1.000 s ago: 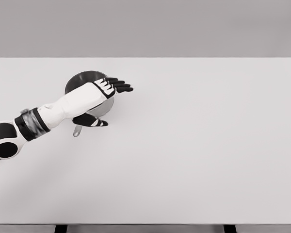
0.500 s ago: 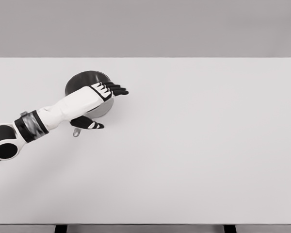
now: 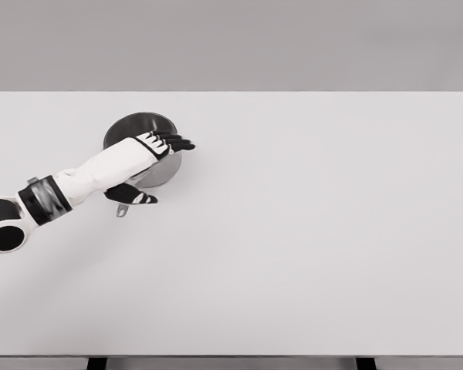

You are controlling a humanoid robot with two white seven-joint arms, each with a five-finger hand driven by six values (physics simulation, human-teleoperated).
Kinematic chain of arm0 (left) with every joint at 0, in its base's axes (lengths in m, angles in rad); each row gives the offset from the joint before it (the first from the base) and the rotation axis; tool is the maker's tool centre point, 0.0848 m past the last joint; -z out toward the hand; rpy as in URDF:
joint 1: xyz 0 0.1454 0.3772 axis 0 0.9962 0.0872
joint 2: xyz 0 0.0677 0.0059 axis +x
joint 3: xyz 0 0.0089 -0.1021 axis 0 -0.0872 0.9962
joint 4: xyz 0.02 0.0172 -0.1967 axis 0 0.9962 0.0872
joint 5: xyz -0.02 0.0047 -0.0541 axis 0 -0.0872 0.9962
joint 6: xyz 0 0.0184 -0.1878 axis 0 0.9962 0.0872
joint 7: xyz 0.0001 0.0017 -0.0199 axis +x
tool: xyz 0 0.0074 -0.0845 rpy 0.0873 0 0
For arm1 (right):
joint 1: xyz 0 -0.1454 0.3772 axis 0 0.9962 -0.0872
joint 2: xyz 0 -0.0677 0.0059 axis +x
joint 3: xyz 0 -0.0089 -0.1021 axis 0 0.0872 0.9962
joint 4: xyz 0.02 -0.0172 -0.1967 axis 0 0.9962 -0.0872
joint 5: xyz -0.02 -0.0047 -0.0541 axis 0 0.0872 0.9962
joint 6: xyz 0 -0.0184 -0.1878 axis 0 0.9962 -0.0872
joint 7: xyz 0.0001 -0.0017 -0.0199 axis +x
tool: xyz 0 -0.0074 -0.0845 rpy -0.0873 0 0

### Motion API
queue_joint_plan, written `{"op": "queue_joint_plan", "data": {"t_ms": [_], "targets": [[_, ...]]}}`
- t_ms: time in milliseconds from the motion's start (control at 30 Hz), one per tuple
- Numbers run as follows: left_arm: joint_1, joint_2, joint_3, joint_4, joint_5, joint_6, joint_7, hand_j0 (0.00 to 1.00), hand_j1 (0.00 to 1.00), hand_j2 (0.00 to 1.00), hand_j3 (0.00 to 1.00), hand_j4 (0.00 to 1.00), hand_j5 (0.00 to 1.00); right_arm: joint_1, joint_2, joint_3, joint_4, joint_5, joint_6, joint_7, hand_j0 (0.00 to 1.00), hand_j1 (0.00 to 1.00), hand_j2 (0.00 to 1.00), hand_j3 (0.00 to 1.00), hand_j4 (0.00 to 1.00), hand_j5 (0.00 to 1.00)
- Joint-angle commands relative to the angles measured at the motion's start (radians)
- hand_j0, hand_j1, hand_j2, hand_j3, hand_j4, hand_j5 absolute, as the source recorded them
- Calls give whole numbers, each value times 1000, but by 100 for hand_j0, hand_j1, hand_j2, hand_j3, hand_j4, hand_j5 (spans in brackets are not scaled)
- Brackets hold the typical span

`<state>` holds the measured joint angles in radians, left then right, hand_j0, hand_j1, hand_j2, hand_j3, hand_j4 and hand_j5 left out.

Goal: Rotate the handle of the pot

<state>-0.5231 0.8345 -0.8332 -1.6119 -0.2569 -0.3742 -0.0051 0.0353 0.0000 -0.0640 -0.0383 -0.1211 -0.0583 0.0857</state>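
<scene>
Looking from the left edge, you see the left arm reaching in from the lower left across the white worktop, and over the last second it has drawn back toward the left and slightly toward the robot. The left hand lies over the near right part of the pot, its four fingers stretched flat and close together past the rim, the thumb hanging separately below; it grips nothing you can see, so treat it as a flat, open hand pressing or sweeping rather than holding. The pot sits in the left half of the worktop, toward the far side, and has not visibly shifted. Its handle pokes out toward the robot, just under the thumb, with only its tip showing. By my reading, the slide of the hand means the push on the handle is under way or just starting, yet the handle's direction looks much the same, so count the turn as barely begun. The right arm is out of sight.
</scene>
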Motion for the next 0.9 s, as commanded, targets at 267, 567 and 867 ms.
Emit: {"op": "queue_joint_plan", "data": {"t_ms": [267, 567, 867], "targets": [[0, 8, 5, 26, 4, 0, 1, 100, 100, 100, 100, 100, 100, 2, 0, 0, 0, 0, 0, 0, 100, 100, 100, 100, 100, 100], [-9, 12, 8, 47, 4, 0, 1, 100, 100, 100, 100, 100, 100, 2, 0, 0, 0, 0, 0, 0, 100, 100, 100, 100, 100, 100], [-18, 28, 9, 73, 5, 0, 1, 100, 100, 100, 100, 100, 100, 2, 0, 0, 0, 0, 0, 0, 100, 100, 100, 100, 100, 100]]}}
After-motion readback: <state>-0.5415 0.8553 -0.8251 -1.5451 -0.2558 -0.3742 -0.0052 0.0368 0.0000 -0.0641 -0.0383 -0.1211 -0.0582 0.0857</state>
